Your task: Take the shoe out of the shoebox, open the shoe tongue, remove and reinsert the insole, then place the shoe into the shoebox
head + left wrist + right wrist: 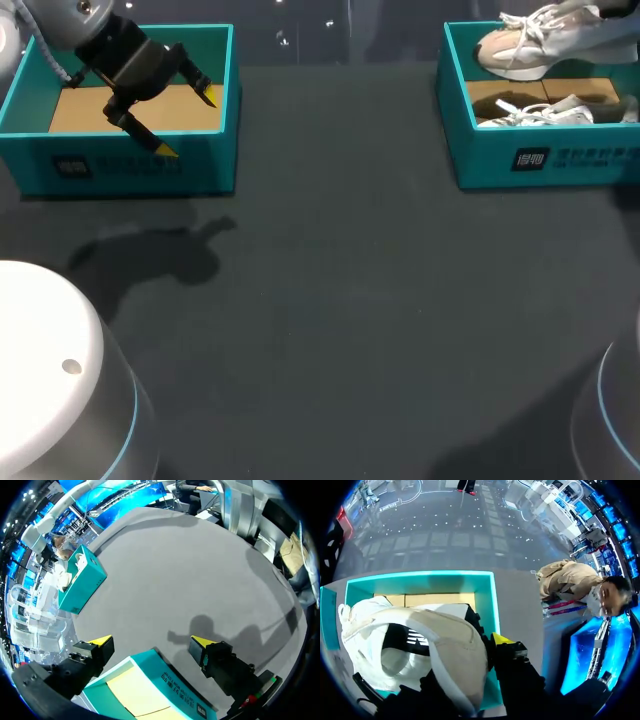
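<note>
1. So, progress check: we're at the very last step. The shoe is up by the far rim of the shoebox. It's above the cardboard floor, on its way back into the box.
2. My right tool looks clenched on that shoe near the heel opening. (Only one yellow tip shows beside it and the other is hidden by the upper, so that's my read, not a sure thing.)
3. A second shoe lies lower down inside the same shoebox, nearer its front wall.
4. My left tool is released, with its fingers spread wide and nothing between them. It hangs over the other teal box at the bench's far left, which shows only a bare cardboard bottom.
5. Done so far: shoe taken out, tongue opened, insole removed and put back in, shoe carried back to the shoebox. Left to do: lower the shoe into the shoebox and let go. So very little.
</note>
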Tool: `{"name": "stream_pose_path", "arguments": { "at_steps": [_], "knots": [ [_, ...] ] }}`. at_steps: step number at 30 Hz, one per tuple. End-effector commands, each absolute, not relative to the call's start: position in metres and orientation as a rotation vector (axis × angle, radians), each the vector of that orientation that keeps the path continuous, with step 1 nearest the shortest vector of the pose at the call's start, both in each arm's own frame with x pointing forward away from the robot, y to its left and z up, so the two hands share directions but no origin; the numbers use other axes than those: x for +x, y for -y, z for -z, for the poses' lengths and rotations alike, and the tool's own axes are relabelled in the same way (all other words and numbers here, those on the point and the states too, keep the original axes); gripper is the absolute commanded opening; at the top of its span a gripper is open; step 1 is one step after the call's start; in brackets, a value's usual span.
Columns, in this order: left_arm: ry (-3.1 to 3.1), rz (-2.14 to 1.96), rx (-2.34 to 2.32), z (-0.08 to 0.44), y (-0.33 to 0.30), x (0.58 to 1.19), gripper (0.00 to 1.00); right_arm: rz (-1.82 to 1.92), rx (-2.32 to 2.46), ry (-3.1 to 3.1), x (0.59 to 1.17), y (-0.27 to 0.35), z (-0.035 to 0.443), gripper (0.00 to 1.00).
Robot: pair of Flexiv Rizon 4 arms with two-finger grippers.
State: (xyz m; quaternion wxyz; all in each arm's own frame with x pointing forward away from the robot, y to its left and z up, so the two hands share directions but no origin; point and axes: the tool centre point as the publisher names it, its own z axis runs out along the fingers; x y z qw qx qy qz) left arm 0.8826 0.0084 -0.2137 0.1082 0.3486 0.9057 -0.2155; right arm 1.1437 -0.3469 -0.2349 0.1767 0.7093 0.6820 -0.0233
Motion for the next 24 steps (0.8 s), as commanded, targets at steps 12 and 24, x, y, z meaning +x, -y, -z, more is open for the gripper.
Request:
{"name": "stream_pose_path", "arguments": {
  "at_steps": [12, 24],
  "knots": [
    [-2.666, 0.631, 1.026, 0.214, -0.009, 0.883, 1.0, 0.12, 2.043, -1.92, 1.167, 0.348, 0.266, 0.0],
    [-2.666, 0.631, 1.026, 0.214, -0.009, 0.883, 1.0, 0.122, 2.051, -1.945, 1.178, 0.343, 0.286, 0.0]
  ]
}}
